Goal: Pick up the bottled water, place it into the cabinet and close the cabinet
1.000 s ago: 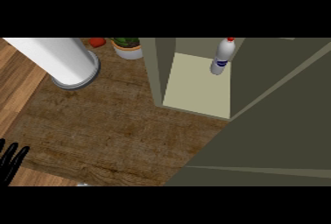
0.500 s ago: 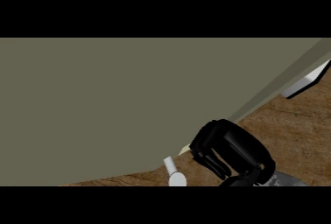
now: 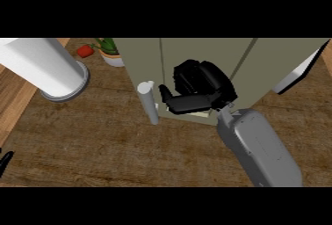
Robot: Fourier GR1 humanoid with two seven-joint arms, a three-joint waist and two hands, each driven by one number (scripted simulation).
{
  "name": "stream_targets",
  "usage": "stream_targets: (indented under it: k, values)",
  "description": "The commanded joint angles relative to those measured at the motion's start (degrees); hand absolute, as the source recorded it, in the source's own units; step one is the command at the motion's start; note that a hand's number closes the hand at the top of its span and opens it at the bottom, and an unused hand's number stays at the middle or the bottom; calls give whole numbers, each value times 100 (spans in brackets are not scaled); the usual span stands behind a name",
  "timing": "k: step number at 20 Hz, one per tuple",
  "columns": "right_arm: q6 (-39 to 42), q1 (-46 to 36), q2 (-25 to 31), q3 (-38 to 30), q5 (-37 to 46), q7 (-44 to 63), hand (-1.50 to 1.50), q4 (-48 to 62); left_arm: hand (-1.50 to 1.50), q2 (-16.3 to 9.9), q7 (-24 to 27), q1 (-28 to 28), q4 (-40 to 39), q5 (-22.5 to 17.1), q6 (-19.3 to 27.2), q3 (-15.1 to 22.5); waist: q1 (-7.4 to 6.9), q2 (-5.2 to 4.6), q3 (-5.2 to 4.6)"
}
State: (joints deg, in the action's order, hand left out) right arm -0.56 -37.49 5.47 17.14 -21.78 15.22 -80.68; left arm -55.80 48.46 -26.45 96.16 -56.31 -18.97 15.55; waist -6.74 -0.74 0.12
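Right robot hand [image 3: 198, 88] with curled, empty fingers against the cabinet [image 3: 194, 52] door, beside its handle [image 3: 149, 103].

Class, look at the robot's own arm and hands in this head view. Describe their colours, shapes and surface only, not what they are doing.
The right forearm is a smooth, rounded grey shell with no sleeve and no visible cables, widening away from the wrist. The right hand is glossy black and blocky, with thick fingers and a thumb. Of the left hand only thin black fingertips show at the view's left edge. No markings can be made out.

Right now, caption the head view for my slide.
Right hand against the olive cabinet door, beside its pale handle; white cylinder at left.
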Motion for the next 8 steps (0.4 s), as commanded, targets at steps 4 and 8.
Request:
stream_targets:
  k: [4,8]
  values:
    - [-96,-1455,-155,-733,164,-365,150,1842,-150,-3,139,-151,90,44,-276,-144,49,-37,-16]
    - [54,-1378,-331,-517,309,-792,150,2280,-150,104,58,-28,-55,-36,-328,-195,216,-47,-22]
